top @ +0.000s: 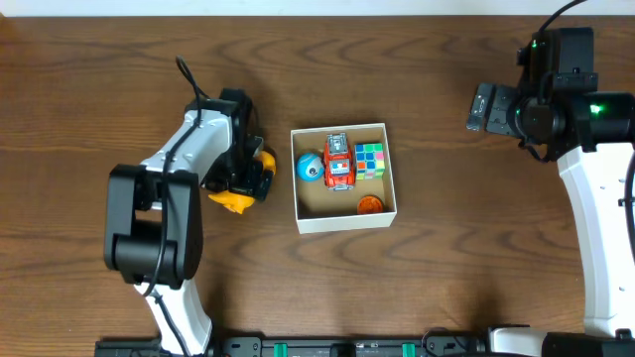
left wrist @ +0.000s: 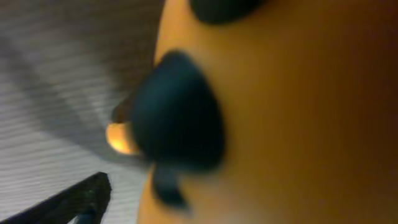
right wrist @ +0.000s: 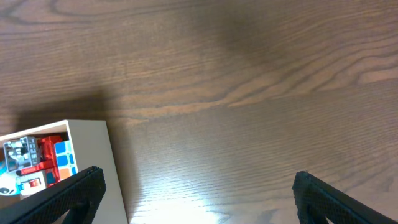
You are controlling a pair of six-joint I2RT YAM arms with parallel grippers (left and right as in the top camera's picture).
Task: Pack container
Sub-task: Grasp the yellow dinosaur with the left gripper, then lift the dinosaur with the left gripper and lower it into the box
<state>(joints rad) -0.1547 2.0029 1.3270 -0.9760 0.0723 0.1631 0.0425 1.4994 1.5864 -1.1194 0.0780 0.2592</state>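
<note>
The container (top: 347, 220) is sitting mid-table, holding a red car (top: 338, 161). At its nine o'clock, the left hand (top: 255, 177) is straddling a yellow toy (top: 231, 201); whether it is clamped, I cannot tell. The right hand (right wrist: 198, 180) is hanging with its fingers apart.

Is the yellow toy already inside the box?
No, the yellow toy lies outside the container, to its left.

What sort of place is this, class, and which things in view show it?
Probably a robotics lab bench: a left arm and a right arm stand at a wooden table, with a white container holding a red toy car between them.
</note>
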